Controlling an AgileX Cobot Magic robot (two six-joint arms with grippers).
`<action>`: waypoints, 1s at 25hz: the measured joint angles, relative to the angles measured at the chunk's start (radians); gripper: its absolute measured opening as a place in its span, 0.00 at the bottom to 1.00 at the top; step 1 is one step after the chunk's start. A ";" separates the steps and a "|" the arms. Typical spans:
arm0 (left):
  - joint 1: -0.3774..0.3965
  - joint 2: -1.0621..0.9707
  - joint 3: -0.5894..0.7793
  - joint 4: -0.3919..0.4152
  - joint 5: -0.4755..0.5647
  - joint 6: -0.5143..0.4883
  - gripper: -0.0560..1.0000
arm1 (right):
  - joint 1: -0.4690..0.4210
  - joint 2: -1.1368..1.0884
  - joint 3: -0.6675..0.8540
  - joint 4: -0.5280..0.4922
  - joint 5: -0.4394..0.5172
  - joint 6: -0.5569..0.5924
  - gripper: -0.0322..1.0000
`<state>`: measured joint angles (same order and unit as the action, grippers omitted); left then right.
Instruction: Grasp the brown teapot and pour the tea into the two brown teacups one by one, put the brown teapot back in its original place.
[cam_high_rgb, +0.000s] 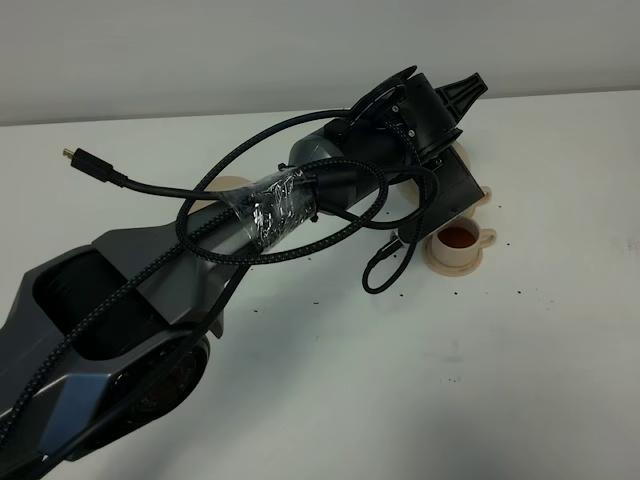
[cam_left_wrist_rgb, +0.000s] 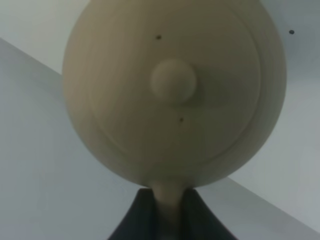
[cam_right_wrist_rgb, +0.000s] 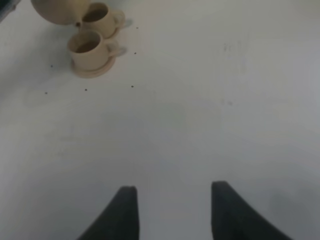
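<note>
While the left arm (cam_high_rgb: 250, 215) stretches diagonally from the near-left corner toward the far middle of the white table (cam_high_rgb: 520, 380), its bulk and looped black cables (cam_high_rgb: 330, 215) cover most of the working spot in the high view. The left gripper (cam_left_wrist_rgb: 167, 210) is clenched on the brown teapot (cam_left_wrist_rgb: 175, 90): in its wrist view the dark jaws pinch the loop handle (cam_left_wrist_rgb: 167, 197), and the round lidded body with its knob (cam_left_wrist_rgb: 173, 81) fills nearly the whole picture. From the right wrist view the pot's rounded body hangs at the far edge, its spout tip (cam_right_wrist_rgb: 77, 23) just beside the rim of the far teacup (cam_right_wrist_rgb: 100, 19).

The 2 brown teacups sit close together on their saucers, the near teacup (cam_high_rgb: 458, 240) showing dark tea inside; the other is mostly hidden behind the arm in the high view. A tan saucer (cam_high_rgb: 228, 186) peeks out on the arm's far-left side. Small dark specks (cam_high_rgb: 500, 242) dot the table around the cups.

The right gripper (cam_right_wrist_rgb: 172, 210) has its 2 dark fingers spread apart with nothing between them, low over bare table well apart from the cups. Wide open surface lies to the right and near side of the cups, out to the table's far edge against the pale wall (cam_high_rgb: 200, 50).
</note>
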<state>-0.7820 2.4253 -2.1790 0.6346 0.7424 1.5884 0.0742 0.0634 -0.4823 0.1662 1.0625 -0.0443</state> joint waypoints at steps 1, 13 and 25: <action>0.000 0.000 0.000 0.000 0.000 0.000 0.17 | 0.000 0.000 0.000 0.000 0.000 0.000 0.37; 0.000 0.000 0.000 0.000 0.000 0.034 0.17 | 0.000 0.000 0.000 0.000 0.000 0.000 0.37; 0.000 0.000 0.000 0.000 0.000 0.044 0.17 | 0.000 0.000 0.000 0.000 0.000 0.000 0.37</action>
<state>-0.7820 2.4253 -2.1790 0.6346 0.7424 1.6326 0.0742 0.0634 -0.4823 0.1662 1.0625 -0.0443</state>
